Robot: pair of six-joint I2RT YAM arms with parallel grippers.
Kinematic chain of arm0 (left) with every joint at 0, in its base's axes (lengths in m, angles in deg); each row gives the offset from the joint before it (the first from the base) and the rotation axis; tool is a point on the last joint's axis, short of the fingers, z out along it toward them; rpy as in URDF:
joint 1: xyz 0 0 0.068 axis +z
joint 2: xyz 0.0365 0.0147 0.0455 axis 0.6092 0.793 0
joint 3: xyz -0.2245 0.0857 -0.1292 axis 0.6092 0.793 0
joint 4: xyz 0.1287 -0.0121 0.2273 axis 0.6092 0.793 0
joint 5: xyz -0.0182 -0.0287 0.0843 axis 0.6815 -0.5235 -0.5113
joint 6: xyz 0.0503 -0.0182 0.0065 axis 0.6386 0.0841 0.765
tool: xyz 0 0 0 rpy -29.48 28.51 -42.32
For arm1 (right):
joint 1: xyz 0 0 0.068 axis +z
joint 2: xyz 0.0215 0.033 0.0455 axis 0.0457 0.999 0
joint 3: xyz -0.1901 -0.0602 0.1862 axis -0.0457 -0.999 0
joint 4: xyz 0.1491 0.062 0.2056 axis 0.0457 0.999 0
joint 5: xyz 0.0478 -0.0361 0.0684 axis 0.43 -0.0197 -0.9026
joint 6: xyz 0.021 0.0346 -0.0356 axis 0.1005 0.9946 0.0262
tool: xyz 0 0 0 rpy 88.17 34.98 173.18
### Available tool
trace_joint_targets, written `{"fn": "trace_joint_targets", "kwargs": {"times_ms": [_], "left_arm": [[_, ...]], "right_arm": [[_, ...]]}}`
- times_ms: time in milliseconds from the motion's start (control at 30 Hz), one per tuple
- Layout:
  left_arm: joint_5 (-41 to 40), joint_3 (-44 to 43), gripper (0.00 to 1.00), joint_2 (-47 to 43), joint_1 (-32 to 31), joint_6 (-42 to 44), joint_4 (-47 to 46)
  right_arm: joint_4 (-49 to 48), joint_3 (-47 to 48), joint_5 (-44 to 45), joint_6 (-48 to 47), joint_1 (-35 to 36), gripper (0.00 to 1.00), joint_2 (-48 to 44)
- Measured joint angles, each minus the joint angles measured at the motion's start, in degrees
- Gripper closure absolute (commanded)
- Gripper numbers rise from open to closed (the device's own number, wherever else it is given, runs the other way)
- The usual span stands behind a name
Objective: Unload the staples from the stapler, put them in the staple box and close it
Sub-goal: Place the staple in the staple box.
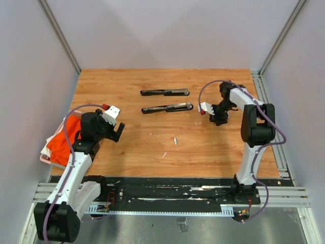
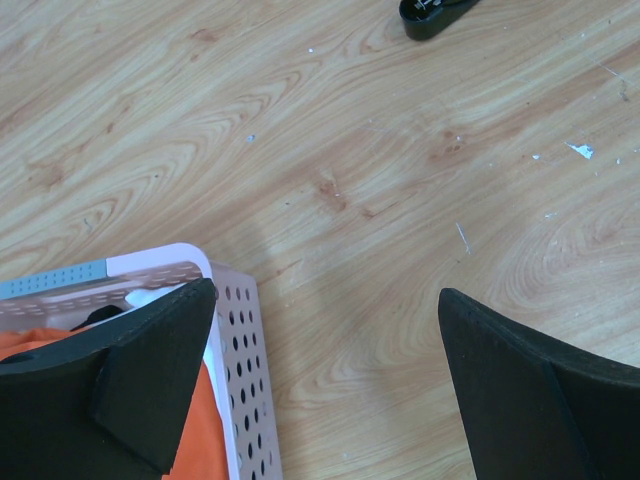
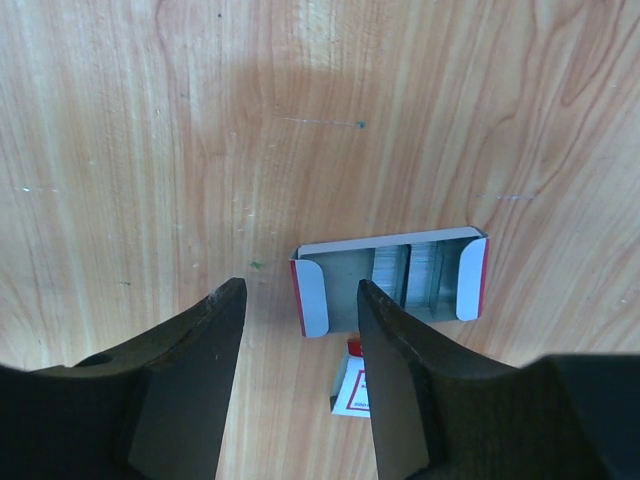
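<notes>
Top view: the left arm [image 1: 71, 173] stands closest, rising from the near edge of the table [image 1: 132, 162]. The left gripper [image 1: 112, 133] hangs above the table's left side, just beside a basket [image 1: 44, 152] that holds an orange cloth [image 1: 66, 140]. One short silvery strip of the staples [image 1: 175, 141] lies loose on the bare wood near the table's middle, apart from both grippers. Beyond it, two black staplers lie flat and roughly parallel: the near stapler [image 1: 167, 108] and the far stapler [image 1: 165, 92]. The right gripper [image 1: 218, 121] points down at the right side, beside a small white-and-red box [image 1: 204, 108]. Left wrist view: the left gripper [image 2: 325, 293] has its fingers [image 2: 150, 380] spread wide, with wood and the basket's perforated side between them. The perforated basket [image 2: 235, 350] and the orange cloth [image 2: 200, 430] sit under the left finger. A black stapler end [image 2: 435, 15] shows at the top edge; which stapler it belongs to cannot be told. Right wrist view: the right gripper [image 3: 300, 287] has its fingers [image 3: 190, 380] partly apart and grips nothing. The box [image 3: 440, 270] lies open with packed staple rows [image 3: 425, 275] inside. The right-hand finger overlaps the box's lower left part; whether they touch cannot be told.
</notes>
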Motion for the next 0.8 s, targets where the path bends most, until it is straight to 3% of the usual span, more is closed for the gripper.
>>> {"fn": "trace_joint_targets", "kwargs": {"times_ms": [633, 800], "left_arm": [[0.02, 0.0, 0.02, 0.15, 0.0, 0.02, 0.0], [0.02, 0.0, 0.02, 0.17, 0.0, 0.07, 0.0]], "right_arm": [[0.24, -0.92, -0.72, -0.79, -0.11, 0.57, 0.39], [0.2, -0.92, -0.66, -0.85, -0.11, 0.55, 0.39]]}}
